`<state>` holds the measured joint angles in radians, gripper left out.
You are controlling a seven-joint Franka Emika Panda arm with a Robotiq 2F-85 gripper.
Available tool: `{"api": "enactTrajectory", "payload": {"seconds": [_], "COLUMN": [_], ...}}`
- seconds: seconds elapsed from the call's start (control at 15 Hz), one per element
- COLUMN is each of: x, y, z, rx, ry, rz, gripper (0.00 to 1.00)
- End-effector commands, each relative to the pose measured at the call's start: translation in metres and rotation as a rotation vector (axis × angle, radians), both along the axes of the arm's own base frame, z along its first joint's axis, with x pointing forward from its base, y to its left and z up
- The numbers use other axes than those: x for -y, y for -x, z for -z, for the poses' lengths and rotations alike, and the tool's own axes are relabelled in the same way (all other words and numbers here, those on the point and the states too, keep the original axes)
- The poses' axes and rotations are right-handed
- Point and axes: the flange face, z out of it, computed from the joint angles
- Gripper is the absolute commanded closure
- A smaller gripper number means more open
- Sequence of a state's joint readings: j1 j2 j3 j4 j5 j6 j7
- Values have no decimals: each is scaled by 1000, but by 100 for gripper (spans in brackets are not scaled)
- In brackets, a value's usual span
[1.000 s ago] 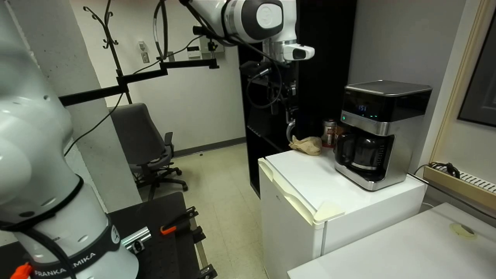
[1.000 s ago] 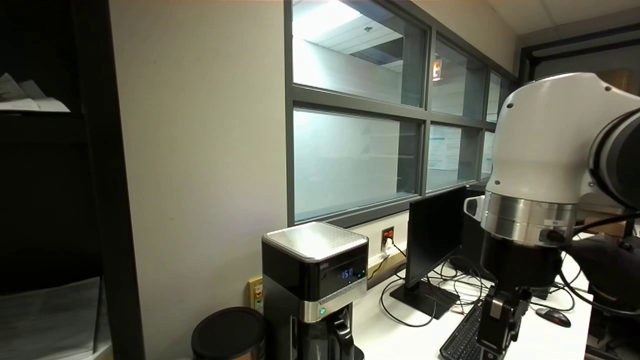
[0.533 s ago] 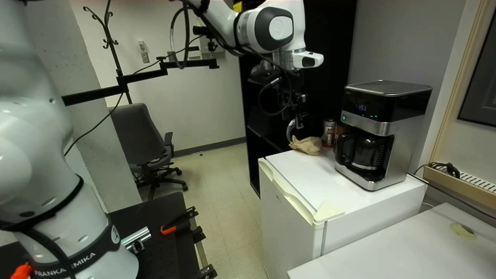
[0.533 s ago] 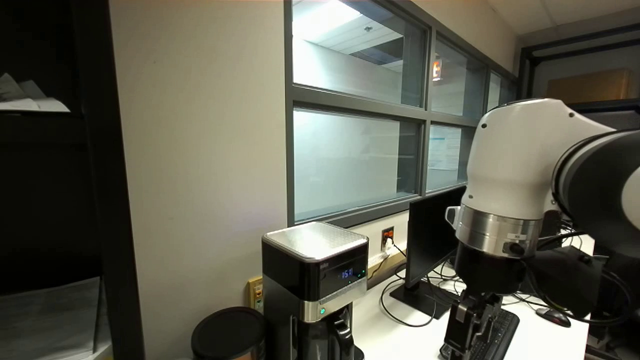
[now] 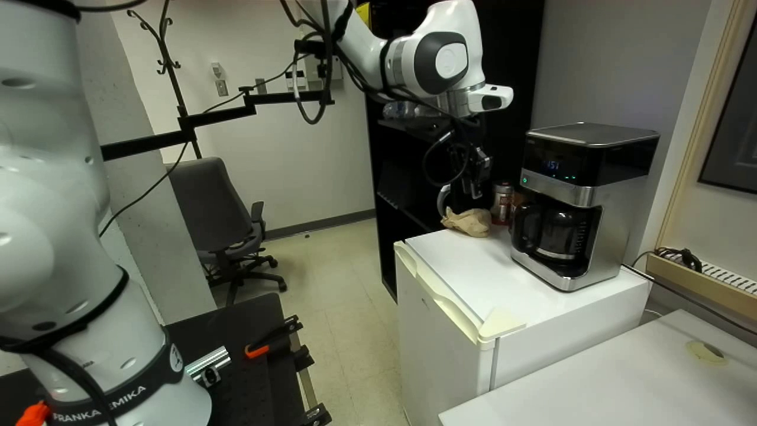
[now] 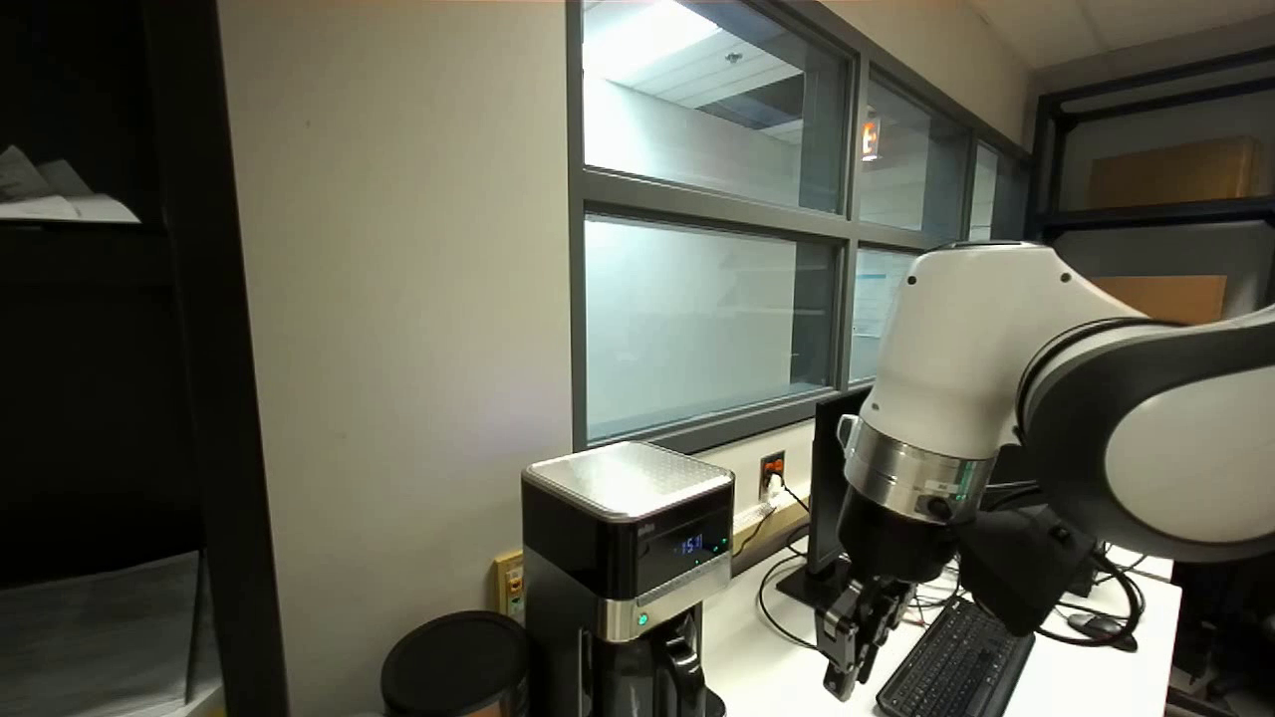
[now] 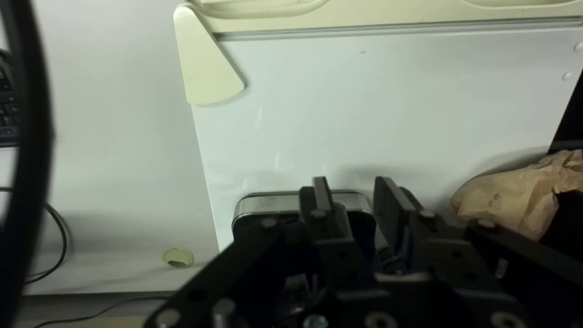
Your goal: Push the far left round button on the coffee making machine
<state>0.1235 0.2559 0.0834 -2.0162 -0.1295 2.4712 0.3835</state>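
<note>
A compact white refrigerator (image 5: pixel 443 331) stands just beside a white desk (image 5: pixel 591 384). A crumpled brown paper bag (image 5: pixel 469 222) lies at the edge of the refrigerator top; a jar (image 5: pixel 502 204) is located near it. A wheeled office chair (image 5: pixel 204 204) stands well apart. The desk carries a keyboard (image 6: pixel 958 655), a mouse (image 6: pixel 1096 625) and a black monitor (image 6: pixel 827 498), the last partly blocked from where I stand. A grey-framed window (image 6: pixel 697 319) is positioned above.
</note>
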Motion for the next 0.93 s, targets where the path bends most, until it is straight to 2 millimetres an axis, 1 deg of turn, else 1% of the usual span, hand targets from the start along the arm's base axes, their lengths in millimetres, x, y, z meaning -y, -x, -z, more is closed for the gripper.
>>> {"api": "enactTrajectory", "payload": {"seconds": [0.0, 0.07, 0.33, 0.87], "x": [-7, -8, -16, -40], "y": [-23, -26, -39, -61], "z": [7, 8, 15, 22], "rx": [85, 107, 185, 300], "ry": [57, 75, 120, 87], "rz": [-5, -10, -27, -31], "gripper": [99, 100, 100, 100]}}
